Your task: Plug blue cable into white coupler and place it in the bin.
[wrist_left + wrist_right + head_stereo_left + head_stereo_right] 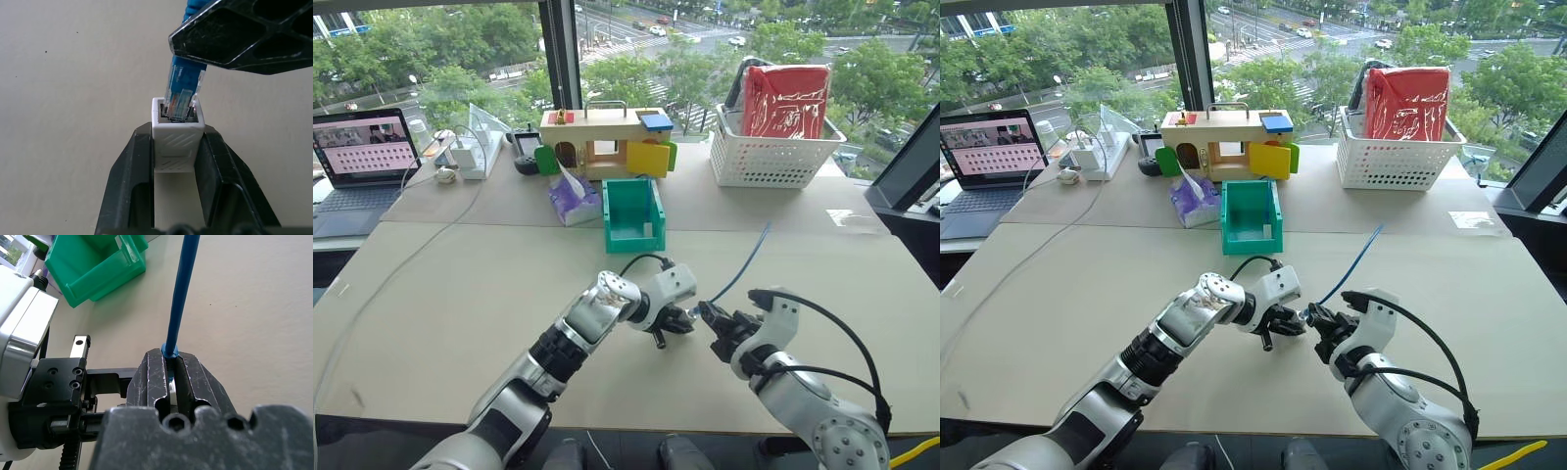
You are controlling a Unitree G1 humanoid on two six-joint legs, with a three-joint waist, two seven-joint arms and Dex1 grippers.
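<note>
Clamping white coupler (177, 142), left gripper (177, 161); right gripper (172, 364) pinching blue cable (182, 293); bin (633, 217), basket (773, 149) beyond.

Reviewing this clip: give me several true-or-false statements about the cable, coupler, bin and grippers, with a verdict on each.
1. The left gripper clamps the small white boxy plastic coupler. True.
2. The thin bright-blue cable lies loose on the table. False: the right gripper is shut on it near its clear plug.
3. The plug tip sits at the coupler's socket opening. True.
4. The coupler rests inside the green plastic bin. False: it is in the left gripper, nearer the robot than the bin.
</note>
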